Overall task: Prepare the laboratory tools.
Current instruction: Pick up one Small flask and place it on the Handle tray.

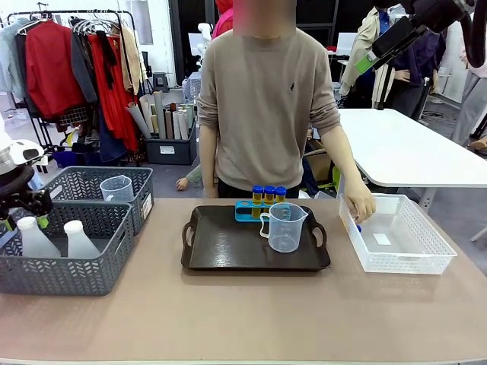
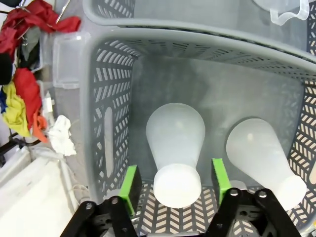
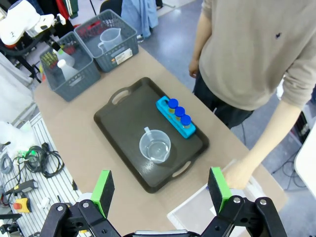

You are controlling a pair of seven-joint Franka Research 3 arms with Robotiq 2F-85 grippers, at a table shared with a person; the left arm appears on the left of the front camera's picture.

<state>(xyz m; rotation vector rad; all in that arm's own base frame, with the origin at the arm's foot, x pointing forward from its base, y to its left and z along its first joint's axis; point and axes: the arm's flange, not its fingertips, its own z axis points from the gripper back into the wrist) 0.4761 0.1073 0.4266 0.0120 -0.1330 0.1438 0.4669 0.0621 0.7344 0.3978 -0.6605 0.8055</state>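
Standing in the near grey basket (image 2: 106,98), a white flask (image 2: 175,143) has its neck between the open pads of the left gripper (image 2: 175,185), untouched. A second flask (image 2: 256,153) stands beside it. The right gripper (image 3: 160,190) hangs wide, empty, high up to the right of the tray (image 3: 123,116).

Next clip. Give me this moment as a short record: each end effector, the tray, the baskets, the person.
Left end effector: open, pads astride the neck of a conical flask in the near grey basket, gaps both sides; second flask beside it
Right end effector: open, empty, high above the table
Tray: measuring beaker; blue tube rack with three capped tubes
Far grey basket: second beaker
Person's hand: reaching into white basket
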